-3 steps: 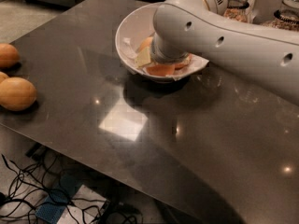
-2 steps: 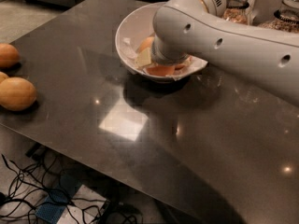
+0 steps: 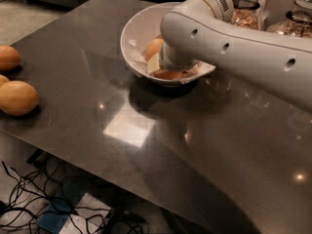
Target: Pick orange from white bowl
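The white bowl [image 3: 136, 33] stands at the far middle of the dark table, lined with crumpled white paper. An orange [image 3: 153, 48] shows inside it, partly hidden by my arm. My gripper [image 3: 171, 67] reaches down into the bowl right beside the orange, with the white arm [image 3: 234, 48] coming in from the right and covering most of it. More orange-coloured surface shows under the wrist at the bowl's near side.
Three oranges lie at the table's left edge: one [image 3: 17, 97] nearest, one [image 3: 9, 57] behind, one cut off by the frame. Glass jars of grains [image 3: 246, 13] stand behind the bowl at the right. Cables [image 3: 44, 204] lie on the floor below the near edge.
The arm has shifted slightly over the bowl. More of the orange now shows at the left of the wrist.
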Robot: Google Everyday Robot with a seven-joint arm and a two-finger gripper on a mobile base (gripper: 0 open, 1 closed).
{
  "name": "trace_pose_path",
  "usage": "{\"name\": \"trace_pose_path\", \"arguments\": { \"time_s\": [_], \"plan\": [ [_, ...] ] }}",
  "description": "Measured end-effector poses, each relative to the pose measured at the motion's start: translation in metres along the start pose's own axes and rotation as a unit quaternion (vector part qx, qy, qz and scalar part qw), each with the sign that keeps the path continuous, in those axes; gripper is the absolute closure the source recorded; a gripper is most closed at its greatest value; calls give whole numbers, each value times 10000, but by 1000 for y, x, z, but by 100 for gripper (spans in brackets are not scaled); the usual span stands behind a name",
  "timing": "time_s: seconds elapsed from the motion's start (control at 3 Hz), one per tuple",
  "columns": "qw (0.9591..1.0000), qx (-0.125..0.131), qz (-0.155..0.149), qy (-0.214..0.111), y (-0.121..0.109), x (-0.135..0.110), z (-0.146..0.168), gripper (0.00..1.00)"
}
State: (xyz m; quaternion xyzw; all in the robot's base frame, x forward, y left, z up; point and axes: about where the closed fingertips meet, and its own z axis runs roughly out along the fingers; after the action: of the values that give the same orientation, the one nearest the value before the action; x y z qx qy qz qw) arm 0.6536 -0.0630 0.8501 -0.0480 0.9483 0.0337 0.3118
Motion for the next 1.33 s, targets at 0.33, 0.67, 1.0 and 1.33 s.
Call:
{"name": "trace_pose_path", "arguments": {
  "time_s": [0.33, 0.67, 1.0, 1.33],
  "plan": [
    [10000, 0, 0, 0, 0, 0, 0, 59],
    [10000, 0, 0, 0, 1, -1, -3, 82],
    [9997, -203, -147, -74, -4, -3, -12, 100],
    [9970, -581, -386, -338, -14, -11, -40, 100]
  ]
}}
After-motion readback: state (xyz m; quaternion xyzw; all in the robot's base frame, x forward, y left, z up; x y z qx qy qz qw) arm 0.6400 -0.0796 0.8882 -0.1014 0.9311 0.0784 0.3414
